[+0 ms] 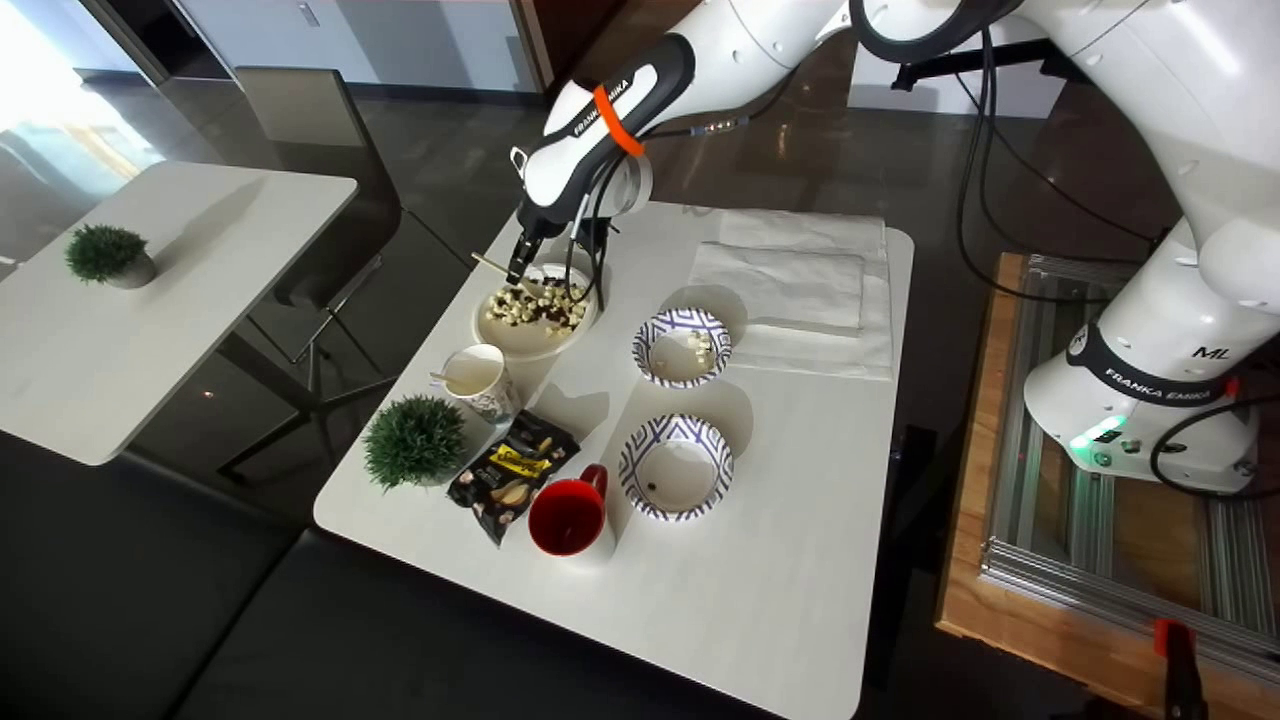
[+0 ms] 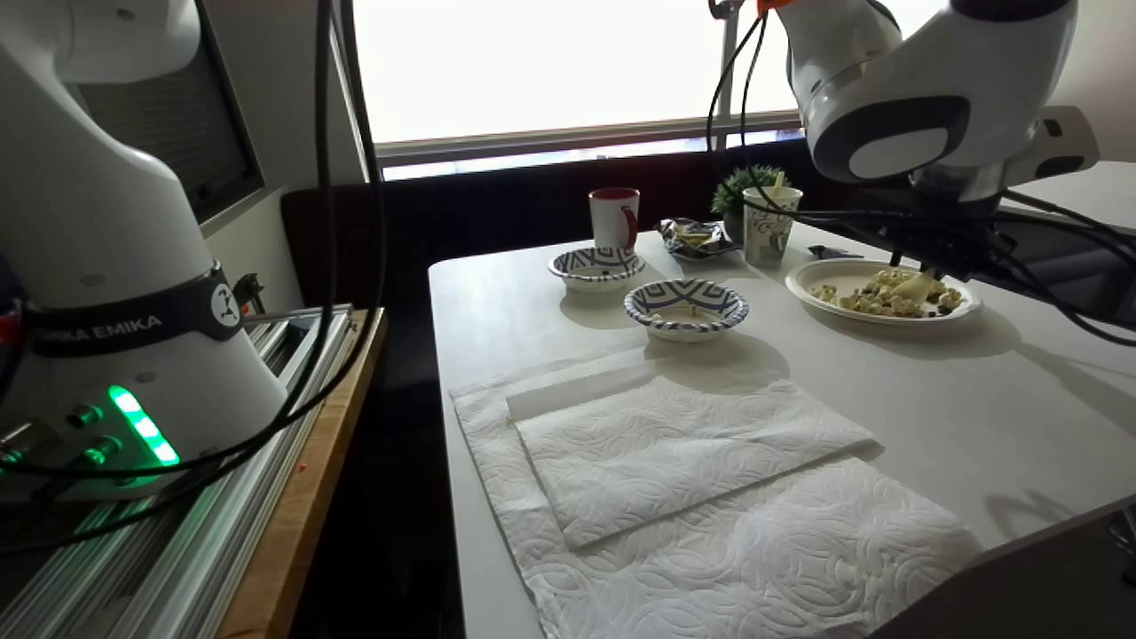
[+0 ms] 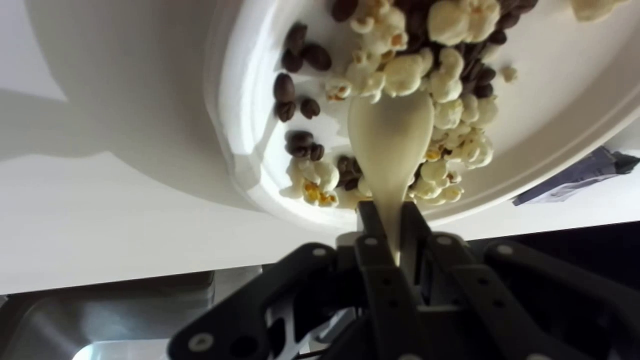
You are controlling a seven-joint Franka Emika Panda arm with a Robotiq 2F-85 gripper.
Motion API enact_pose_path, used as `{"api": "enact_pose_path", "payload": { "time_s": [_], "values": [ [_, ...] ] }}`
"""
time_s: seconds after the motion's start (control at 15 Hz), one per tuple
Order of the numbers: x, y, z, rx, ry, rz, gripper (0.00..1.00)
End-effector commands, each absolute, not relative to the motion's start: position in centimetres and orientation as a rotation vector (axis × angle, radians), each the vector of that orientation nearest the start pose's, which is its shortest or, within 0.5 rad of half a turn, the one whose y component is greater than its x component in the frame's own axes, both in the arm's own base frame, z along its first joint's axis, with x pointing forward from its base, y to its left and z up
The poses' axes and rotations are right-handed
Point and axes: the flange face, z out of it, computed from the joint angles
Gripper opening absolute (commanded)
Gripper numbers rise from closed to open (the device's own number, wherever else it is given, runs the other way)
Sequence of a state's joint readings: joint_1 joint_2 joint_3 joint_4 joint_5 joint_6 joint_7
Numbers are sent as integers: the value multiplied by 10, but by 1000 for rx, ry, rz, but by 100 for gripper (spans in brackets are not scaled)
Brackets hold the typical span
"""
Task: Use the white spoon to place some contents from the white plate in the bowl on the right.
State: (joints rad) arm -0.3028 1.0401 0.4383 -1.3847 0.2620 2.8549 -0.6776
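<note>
The white spoon (image 3: 392,135) is in my gripper (image 3: 392,220), its bowl end over the heap of popcorn and dark beans (image 3: 450,85) on the white plate (image 3: 240,115). The fingers are shut on the spoon's handle. In both exterior views the gripper (image 1: 516,268) (image 2: 910,262) is low over the plate (image 1: 515,340) (image 2: 821,306). The spoon (image 2: 914,287) tips down to the contents (image 2: 874,300). Whether it bears any bits, I cannot tell. The bowl (image 1: 655,352) (image 2: 686,328), striped inside, holds a few popcorn bits.
A larger striped bowl (image 1: 677,468) holds one dark bit. A red-lined mug (image 1: 570,520), a snack bag (image 1: 515,465), a potted plant (image 1: 415,440) and a paper cup (image 1: 485,385) with a stick stand along one side. Paper towels (image 1: 790,285) lie on the table.
</note>
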Motion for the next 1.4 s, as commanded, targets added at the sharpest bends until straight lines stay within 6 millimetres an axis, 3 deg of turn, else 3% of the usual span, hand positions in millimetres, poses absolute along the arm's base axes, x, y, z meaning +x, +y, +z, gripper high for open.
{"api": "enact_pose_path", "payload": {
  "time_s": [0.0, 1.33],
  "values": [
    [753, -2, 168, -2741, -363, -722, 4],
    [742, 5, 169, -2867, -348, -431, 4]
  ]
}}
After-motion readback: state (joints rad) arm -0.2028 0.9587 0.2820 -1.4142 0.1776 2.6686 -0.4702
